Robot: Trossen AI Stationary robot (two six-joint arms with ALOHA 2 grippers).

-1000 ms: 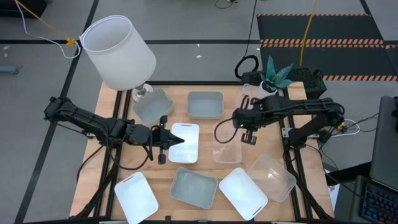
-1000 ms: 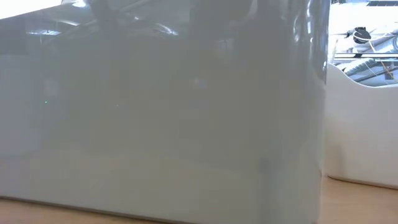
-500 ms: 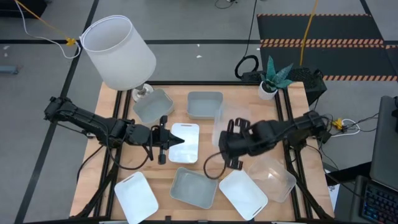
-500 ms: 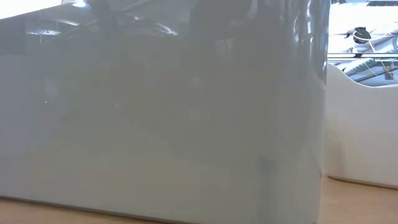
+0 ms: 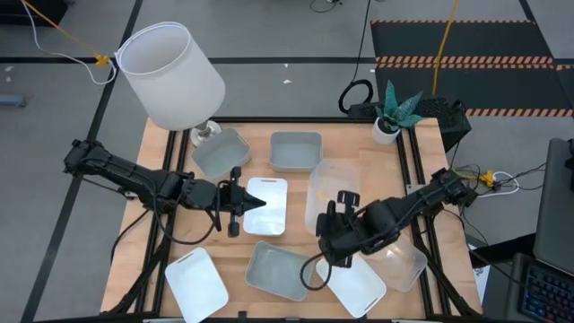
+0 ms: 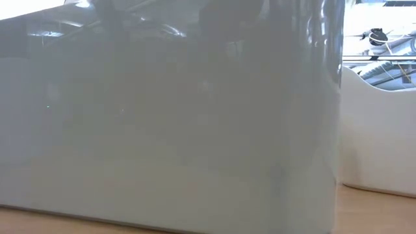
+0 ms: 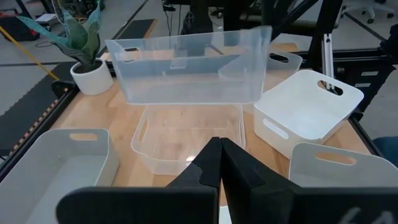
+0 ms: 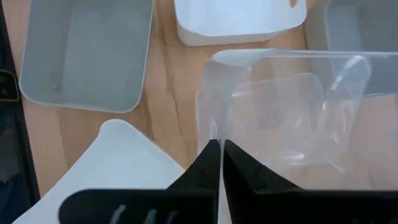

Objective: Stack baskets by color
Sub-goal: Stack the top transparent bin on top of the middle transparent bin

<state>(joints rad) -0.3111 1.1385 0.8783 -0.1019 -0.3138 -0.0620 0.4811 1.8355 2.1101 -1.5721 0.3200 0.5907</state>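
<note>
The right gripper (image 5: 345,235), at lower centre of the high view, is pinched on the thin wall of a clear basket (image 8: 283,106), held above another clear basket (image 5: 328,202) on the bench (image 5: 166,161). The left gripper (image 5: 235,199) waits closed at centre left by a white basket (image 5: 269,205). The clear plastic looks light, stiff and slippery – the rim seems the best hold – and likely to tilt

Baskets (image 5: 279,269) lie across the bench (image 5: 170,193); lampshade (image 5: 170,74) at far left, plant pot (image 5: 387,128) at far right.
</note>
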